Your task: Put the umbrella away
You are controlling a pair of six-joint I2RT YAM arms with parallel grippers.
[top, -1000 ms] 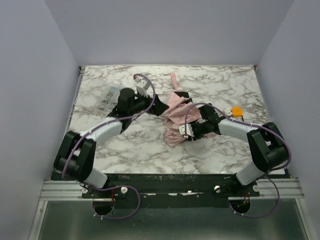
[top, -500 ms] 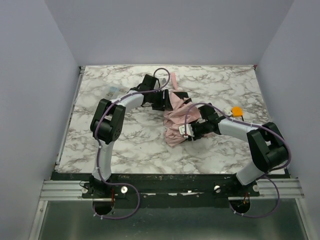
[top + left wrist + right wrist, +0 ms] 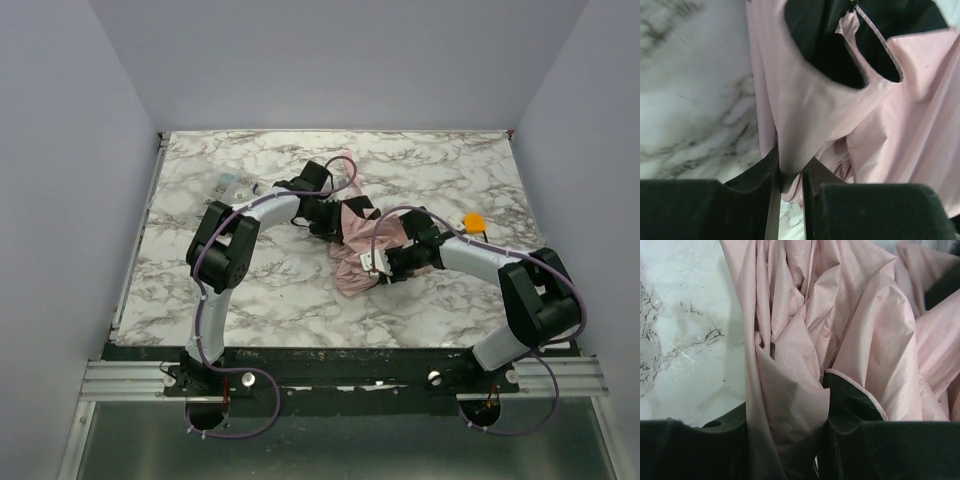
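Note:
The pale pink umbrella point(image 3: 352, 272) lies crumpled in the middle of the marble table point(image 3: 250, 290), its canopy loose and unfolded. My left gripper point(image 3: 328, 222) sits at its back-left edge. In the left wrist view the left gripper point(image 3: 789, 180) is shut on a thin fold of the umbrella point(image 3: 910, 100). My right gripper point(image 3: 385, 262) is at the umbrella's near right side. In the right wrist view the right gripper point(image 3: 787, 437) is shut on a thick bunch of the umbrella point(image 3: 865, 315). The shaft is hidden under fabric, but the pink handle sticks out toward the back of the table.
A small orange object point(image 3: 473, 220) lies on the table just behind the right arm. A small clear item point(image 3: 228, 184) lies at the back left. Pale walls close in the table on the left, back and right.
The left arm came down onto the umbrella's back-left edge, and its jaws closed on the fabric. The right arm kept its grip and barely moved.

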